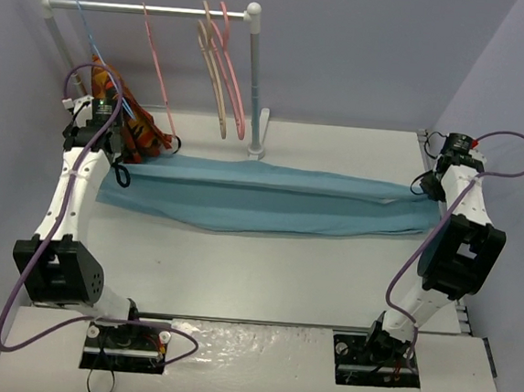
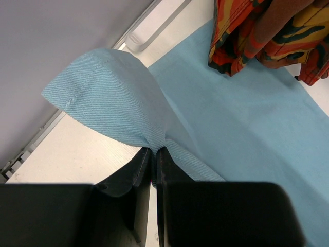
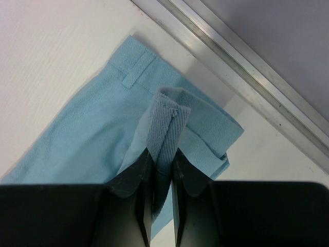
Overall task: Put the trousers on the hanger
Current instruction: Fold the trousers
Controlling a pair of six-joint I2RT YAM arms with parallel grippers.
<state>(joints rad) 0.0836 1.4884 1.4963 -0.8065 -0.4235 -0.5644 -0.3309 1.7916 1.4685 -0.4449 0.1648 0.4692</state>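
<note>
The light blue-teal trousers (image 1: 262, 198) lie stretched across the table from left to right. My left gripper (image 1: 117, 172) is shut on their left end, pinching a fold of fabric (image 2: 123, 108) at its fingertips (image 2: 154, 154). My right gripper (image 1: 425, 190) is shut on the waistband end (image 3: 167, 123) near the table's right edge. The thin salmon-pink wire hanger (image 1: 157, 68) hangs on the white rail (image 1: 145, 8) at the back left, above the trousers' left end.
A thin blue wire hanger (image 1: 84, 29), thicker beige (image 1: 211, 68) and pink (image 1: 234, 65) hangers hang on the rail. An orange, red and yellow patterned cloth (image 1: 140, 126) hangs at the left (image 2: 267, 31). The rail's white post (image 1: 253, 85) stands behind the trousers. A metal rim (image 3: 247, 67) borders the table.
</note>
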